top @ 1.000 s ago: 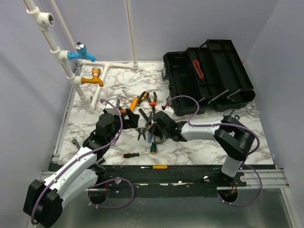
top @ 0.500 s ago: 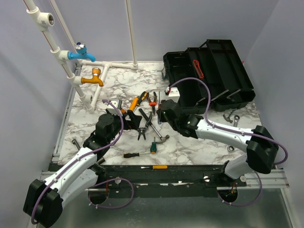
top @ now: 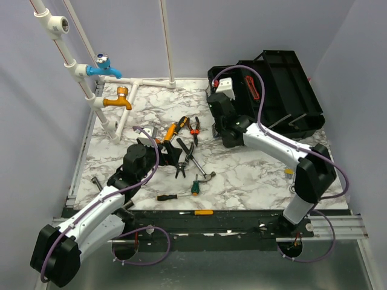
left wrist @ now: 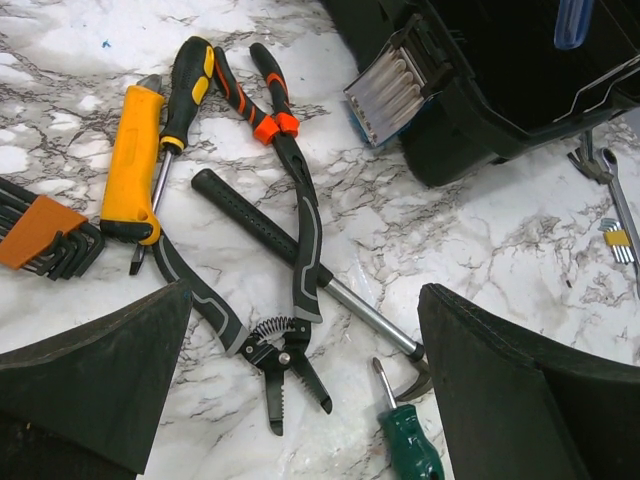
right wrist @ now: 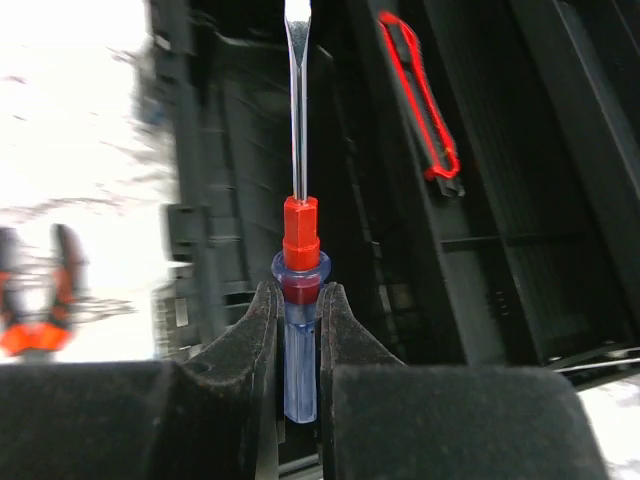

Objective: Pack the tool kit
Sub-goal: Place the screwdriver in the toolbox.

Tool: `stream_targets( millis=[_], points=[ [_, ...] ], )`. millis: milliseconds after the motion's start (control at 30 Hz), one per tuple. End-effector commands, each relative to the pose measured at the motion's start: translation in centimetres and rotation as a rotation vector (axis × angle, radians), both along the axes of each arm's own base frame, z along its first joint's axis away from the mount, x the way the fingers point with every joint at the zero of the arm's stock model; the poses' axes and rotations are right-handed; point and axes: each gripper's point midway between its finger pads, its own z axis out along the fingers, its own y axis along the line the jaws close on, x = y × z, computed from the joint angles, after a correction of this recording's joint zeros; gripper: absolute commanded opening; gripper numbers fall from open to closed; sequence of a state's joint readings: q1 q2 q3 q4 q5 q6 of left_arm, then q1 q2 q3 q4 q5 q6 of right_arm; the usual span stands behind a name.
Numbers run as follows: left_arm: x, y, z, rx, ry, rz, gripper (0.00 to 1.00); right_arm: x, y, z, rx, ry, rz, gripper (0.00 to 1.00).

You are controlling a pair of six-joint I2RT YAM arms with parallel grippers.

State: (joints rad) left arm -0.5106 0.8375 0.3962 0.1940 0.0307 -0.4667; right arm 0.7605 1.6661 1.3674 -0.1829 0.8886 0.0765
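Observation:
The black toolbox (top: 272, 90) stands open at the back right. My right gripper (top: 222, 106) hovers over its left end. In the right wrist view it (right wrist: 298, 300) is shut on a blue-handled screwdriver (right wrist: 300, 235) with a red collar, blade pointing up. A red-edged utility knife (right wrist: 420, 100) lies inside. My left gripper (top: 172, 154) is open and empty above the tool pile (left wrist: 305, 300). Under it lie wire-stripper pliers (left wrist: 290, 350), a hammer (left wrist: 260, 225) and a green screwdriver (left wrist: 410, 445). Farther off lie orange-black pliers (left wrist: 265, 110) and a yellow-handled tool (left wrist: 135, 160).
An orange hex-key set (left wrist: 40, 230) lies left of the pile. Wrenches (left wrist: 610, 190) lie right of the box front. A black screwdriver (top: 169, 197) and a yellow one (top: 196, 212) lie near the front edge. Blue (top: 103, 65) and orange (top: 118, 99) taps stand on white pipes back left.
My right arm has swung from the tool pile up and back to the toolbox, carrying the blue-handled screwdriver. My left arm has barely moved.

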Motion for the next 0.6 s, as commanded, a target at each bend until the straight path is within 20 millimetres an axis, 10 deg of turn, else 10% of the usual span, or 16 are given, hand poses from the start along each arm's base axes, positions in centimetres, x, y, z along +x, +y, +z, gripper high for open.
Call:
stream_targets(
  millis=[0, 567],
  points=[
    [0.1, -0.4, 0.4, -0.001, -0.022, -0.023, 0.98, 1.5, -4.3, -0.7, -0.180, 0.064, -0.106, 0.01],
    [-0.1, -0.3, 0.4, -0.014, -0.040, -0.023, 0.98, 11.2, -12.4, 6.1, -0.335, 0.033, -0.144, 0.01]
  ],
)
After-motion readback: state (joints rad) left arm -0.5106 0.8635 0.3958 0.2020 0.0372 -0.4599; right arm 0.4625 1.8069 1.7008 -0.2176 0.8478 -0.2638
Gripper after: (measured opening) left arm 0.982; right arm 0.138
